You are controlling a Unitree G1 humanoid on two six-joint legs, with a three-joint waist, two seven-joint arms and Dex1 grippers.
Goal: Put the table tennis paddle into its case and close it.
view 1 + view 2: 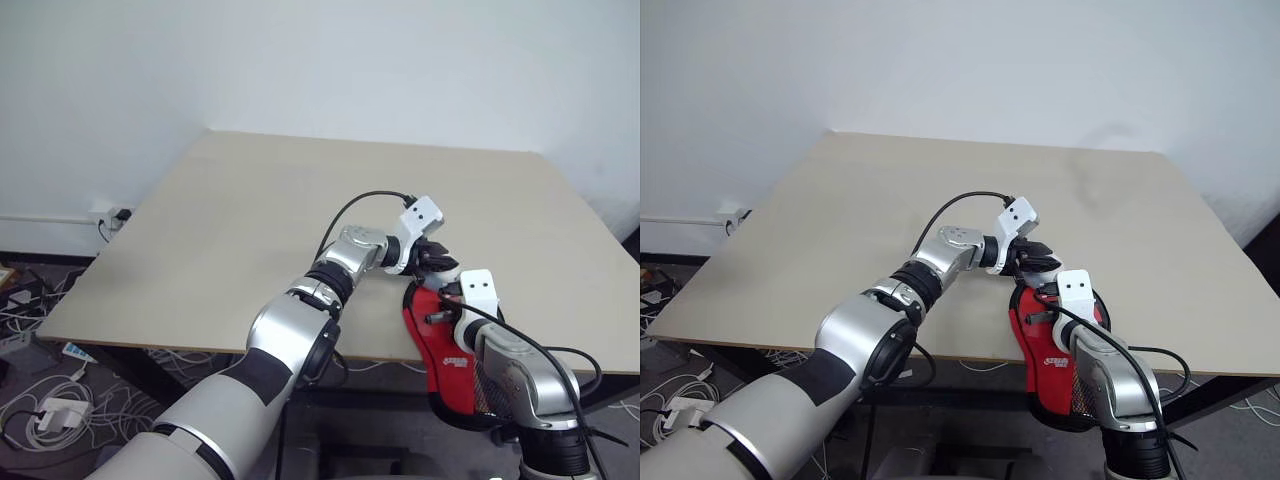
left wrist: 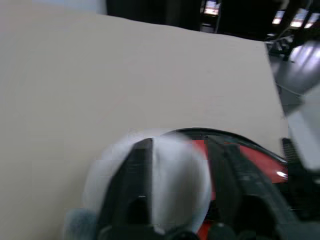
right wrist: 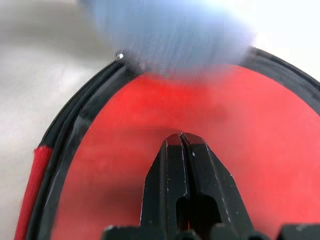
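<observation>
The red case (image 1: pixel 1052 350) hangs off the table's (image 1: pixel 940 210) near right edge. The right gripper (image 3: pixel 182 140) is pressed shut on top of it. The left gripper (image 2: pixel 180 165) looks partly open at the case's far rim, maybe holding nothing.

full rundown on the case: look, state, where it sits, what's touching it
The case is a soft, paddle-shaped pouch, red outside with a black zip rim, a small white logo and a black mesh patch near its narrow end. It lies at the near edge of the table, narrow end hanging over. The right gripper, jaws shut, presses on its red face; the left gripper is at its far rim.
</observation>
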